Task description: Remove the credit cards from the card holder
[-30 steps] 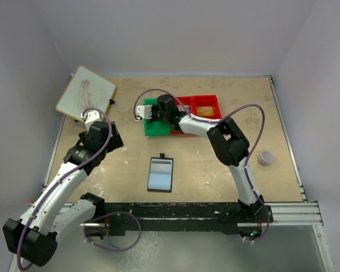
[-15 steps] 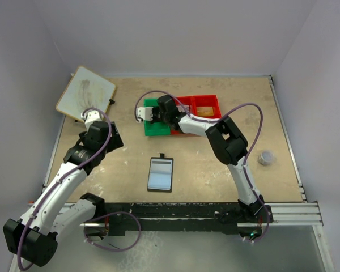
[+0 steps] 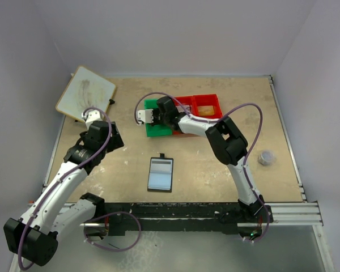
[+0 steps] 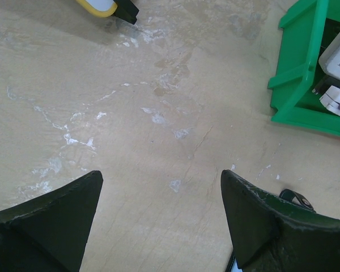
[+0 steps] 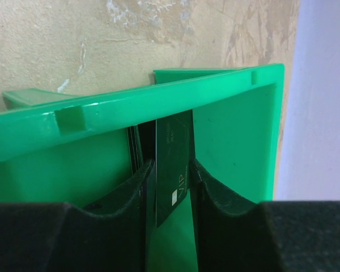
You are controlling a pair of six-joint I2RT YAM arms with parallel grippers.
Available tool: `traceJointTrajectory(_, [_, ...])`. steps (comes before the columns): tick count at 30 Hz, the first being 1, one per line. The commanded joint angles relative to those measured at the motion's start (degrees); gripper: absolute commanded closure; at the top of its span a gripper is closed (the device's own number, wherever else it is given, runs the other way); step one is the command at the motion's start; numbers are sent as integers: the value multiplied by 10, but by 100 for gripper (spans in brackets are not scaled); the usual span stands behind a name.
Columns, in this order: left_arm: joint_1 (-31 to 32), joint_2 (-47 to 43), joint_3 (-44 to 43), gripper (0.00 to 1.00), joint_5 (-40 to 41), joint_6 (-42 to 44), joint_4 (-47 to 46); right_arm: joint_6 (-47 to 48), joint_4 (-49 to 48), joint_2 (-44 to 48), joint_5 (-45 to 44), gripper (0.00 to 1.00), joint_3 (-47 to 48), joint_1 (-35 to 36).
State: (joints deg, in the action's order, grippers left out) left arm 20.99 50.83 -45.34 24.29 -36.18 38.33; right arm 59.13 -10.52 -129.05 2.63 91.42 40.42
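A flat, tan table [image 3: 226,170] with white scuff marks is sitting between plain pale walls. On it one card holder, three bins, one white board and one small grey round thing are lying, and two arms are reaching over it.

The card holder [image 3: 160,174] is lying open and flat in the middle near the front. Its pale inside is facing up and its small black tab is pointing to the back. It is well apart from both grippers.

The green bin [image 3: 157,130] is sitting at the back, touching the nearer of the two red bins [image 3: 207,105] on its right. The white board [image 3: 85,93] is lying in the far left corner. The grey round thing [image 3: 266,157] is sitting alone on the right.

The right arm is bending over to the left. The right gripper [image 5: 171,168] is dipping into the green bin and opening around one dark credit card [image 5: 174,141] on its edge. More dark cards [image 5: 135,148] are standing just beside it in the bin; how many, I cannot tell.

The left arm is stretching forward on the left side. The left gripper [image 4: 158,218] is hanging over bare table with its fingers [image 4: 45,221] spread wide, holding nothing. A yellow and black thing [image 4: 109,7] is peeking in at the top of that view.
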Motion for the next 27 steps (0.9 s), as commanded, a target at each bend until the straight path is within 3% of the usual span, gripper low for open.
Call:
traceJointTrajectory(1, [-6,4,-17,18,-10,15,-22,14,26,10,-7,63,33,-6])
traceJointTrajectory(12, [-8,6,-16,19,-13,16,-24,-10,22,34,8,51,40,-6])
traceJointTrajectory(23, [-7,9,-14,19,-19,16,-25,-20,-6,20,-49,48,27,-9])
traceJointTrajectory(27, [-8,9,-14,19,-20,16,-26,-26,-27,43,-30,47,7,-9])
